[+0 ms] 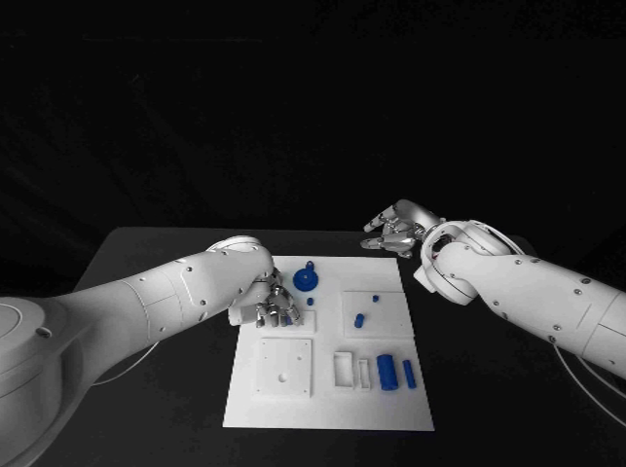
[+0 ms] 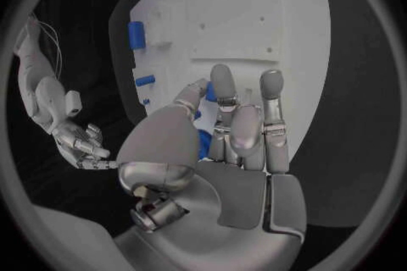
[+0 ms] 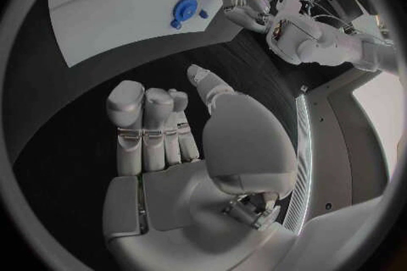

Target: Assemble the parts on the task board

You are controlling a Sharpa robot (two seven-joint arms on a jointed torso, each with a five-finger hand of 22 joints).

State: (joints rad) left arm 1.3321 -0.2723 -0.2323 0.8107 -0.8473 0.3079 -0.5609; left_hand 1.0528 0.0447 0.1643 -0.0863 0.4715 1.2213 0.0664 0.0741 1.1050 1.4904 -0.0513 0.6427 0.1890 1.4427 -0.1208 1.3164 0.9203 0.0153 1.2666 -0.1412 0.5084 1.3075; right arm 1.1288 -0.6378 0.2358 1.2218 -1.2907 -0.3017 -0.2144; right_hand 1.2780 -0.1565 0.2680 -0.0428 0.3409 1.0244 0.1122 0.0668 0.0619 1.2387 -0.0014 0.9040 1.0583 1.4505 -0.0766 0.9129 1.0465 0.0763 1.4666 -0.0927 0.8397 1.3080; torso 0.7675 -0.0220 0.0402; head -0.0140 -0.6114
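The white task board lies in the middle of the black table. My left hand hovers over the board's far left part, and a small blue part sits pinched between its thumb and fingers. Close beside that hand, a round blue part rests on the board. Two blue cylinders stand in the near right area; they also show in the left wrist view. Small blue pegs lie mid-board. My right hand hangs beyond the board's far edge, fingers loosely extended, holding nothing.
A square recessed plate takes up the board's near left. White slotted holders stand next to the cylinders. Bare black table runs on both sides of the board. The table's edge passes near my right hand.
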